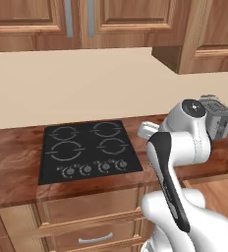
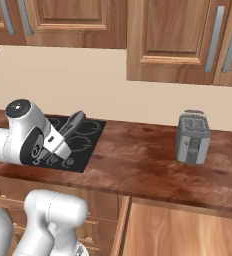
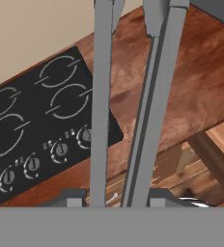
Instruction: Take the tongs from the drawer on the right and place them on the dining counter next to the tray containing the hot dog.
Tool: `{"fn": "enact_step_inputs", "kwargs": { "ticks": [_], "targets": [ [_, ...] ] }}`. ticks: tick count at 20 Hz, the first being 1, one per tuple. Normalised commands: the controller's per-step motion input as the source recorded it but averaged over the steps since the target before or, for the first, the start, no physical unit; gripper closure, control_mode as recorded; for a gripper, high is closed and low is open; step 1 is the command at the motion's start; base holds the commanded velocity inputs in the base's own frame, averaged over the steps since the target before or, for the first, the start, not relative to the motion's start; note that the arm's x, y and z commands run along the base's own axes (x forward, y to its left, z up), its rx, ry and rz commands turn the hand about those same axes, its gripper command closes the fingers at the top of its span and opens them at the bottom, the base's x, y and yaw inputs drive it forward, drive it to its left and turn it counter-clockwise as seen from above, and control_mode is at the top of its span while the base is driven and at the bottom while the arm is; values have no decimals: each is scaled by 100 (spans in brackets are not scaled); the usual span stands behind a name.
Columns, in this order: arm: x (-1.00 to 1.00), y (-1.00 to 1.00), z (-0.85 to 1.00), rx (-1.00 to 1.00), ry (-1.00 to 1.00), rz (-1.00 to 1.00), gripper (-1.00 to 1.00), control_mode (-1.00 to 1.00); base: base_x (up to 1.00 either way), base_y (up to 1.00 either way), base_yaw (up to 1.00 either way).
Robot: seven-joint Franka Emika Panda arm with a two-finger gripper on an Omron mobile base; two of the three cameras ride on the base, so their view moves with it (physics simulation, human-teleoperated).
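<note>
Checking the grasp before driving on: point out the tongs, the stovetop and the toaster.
tongs [image 3: 100, 111]: hand view, middle of one arm.
stovetop [image 1: 86, 147]: left base view, glass centre.
toaster [image 2: 193, 137]: right base view, front face.

Tongs [image 3: 100, 96]: matt grey metal, 2 smooth flat arms. Counter [image 2: 153, 160]: glossy reddish-brown wood grain. Stovetop [image 1: 86, 150]: smooth black glass-like panel at the counter's back edge. Toaster [image 2: 193, 136]: brushed grey metal. Cabinet doors [image 2: 175, 35]: satin brown wood, silver metal handles.
</note>
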Motion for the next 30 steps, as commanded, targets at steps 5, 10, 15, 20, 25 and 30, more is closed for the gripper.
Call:
{"fn": "enact_step_inputs", "kwargs": {
  "ticks": [5, 10, 15, 20, 25, 30],
  "targets": [
    [-5, 14, -2, -2, -2, 2, 100, 100, -39, 75, 19],
    [0, 0, 0, 0, 0, 0, 100, 100, -56, 100, 36],
    [0, 0, 0, 0, 0, 0, 100, 100, -16, 77, 71],
    [0, 0, 0, 0, 0, 0, 100, 100, -7, 67, 75],
    [0, 0, 0, 0, 0, 0, 100, 100, -8, 68, 76],
    [0, 0, 0, 0, 0, 0, 100, 100, -2, 67, 75]
  ]
}}
